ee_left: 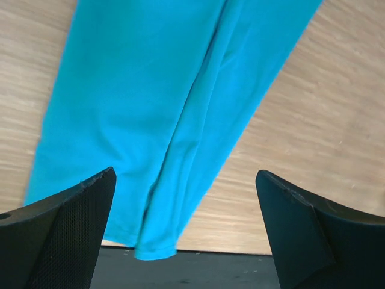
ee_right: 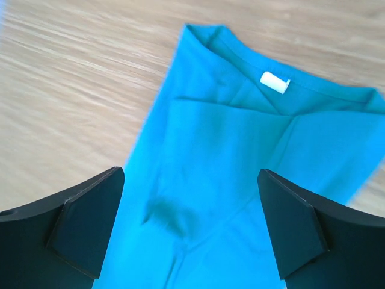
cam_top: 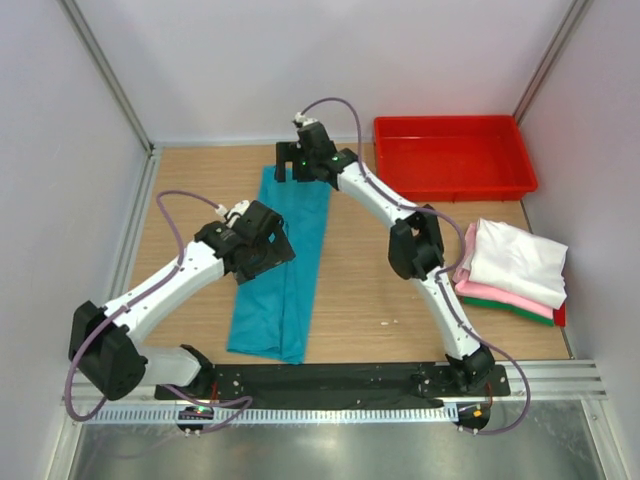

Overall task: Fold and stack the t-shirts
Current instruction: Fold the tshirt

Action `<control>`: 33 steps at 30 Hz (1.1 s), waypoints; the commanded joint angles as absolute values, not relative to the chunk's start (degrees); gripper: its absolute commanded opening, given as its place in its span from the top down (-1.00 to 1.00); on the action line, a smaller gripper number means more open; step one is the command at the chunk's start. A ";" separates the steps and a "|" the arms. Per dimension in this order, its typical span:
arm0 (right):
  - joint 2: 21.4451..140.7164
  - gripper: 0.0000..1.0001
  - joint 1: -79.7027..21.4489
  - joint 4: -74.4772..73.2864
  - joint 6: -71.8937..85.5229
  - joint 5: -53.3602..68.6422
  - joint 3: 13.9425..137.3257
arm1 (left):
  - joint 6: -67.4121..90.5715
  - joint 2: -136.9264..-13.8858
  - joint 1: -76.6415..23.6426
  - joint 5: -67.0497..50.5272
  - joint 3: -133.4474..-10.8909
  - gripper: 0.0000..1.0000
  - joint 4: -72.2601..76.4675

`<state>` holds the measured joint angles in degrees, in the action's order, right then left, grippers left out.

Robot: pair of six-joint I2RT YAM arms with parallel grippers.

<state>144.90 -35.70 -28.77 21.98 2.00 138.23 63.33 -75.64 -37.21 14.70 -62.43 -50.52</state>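
A teal t-shirt [cam_top: 290, 275] lies on the wooden table, folded lengthwise into a long narrow strip running from far to near. Its near hem [ee_left: 155, 250] reaches the black strip at the table's front. My left gripper [cam_top: 262, 243] hovers open over the strip's left edge at mid-length; nothing is between its fingers [ee_left: 72, 235]. My right gripper [cam_top: 300, 165] hangs open above the far collar end, where the white neck label [ee_right: 275, 82] shows. A stack of folded white [cam_top: 515, 260], pink and green t-shirts sits at the right.
A red plastic tray [cam_top: 452, 155] stands at the back right. White walls and metal rails close in the table on three sides. Bare wood lies between the teal strip and the folded stack.
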 commanded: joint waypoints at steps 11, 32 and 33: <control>118.82 -0.99 -38.14 -28.31 33.13 -0.88 107.76 | 48.33 -76.55 -37.71 13.89 -56.26 -0.99 -45.37; 141.85 -0.99 -34.64 -30.23 32.08 -2.38 117.76 | 57.57 -84.19 -37.71 0.53 -40.25 -0.99 -25.41; 142.73 -0.99 -34.02 -30.32 31.99 -1.85 118.56 | 57.48 -85.07 -37.71 0.53 -40.60 -0.99 -25.49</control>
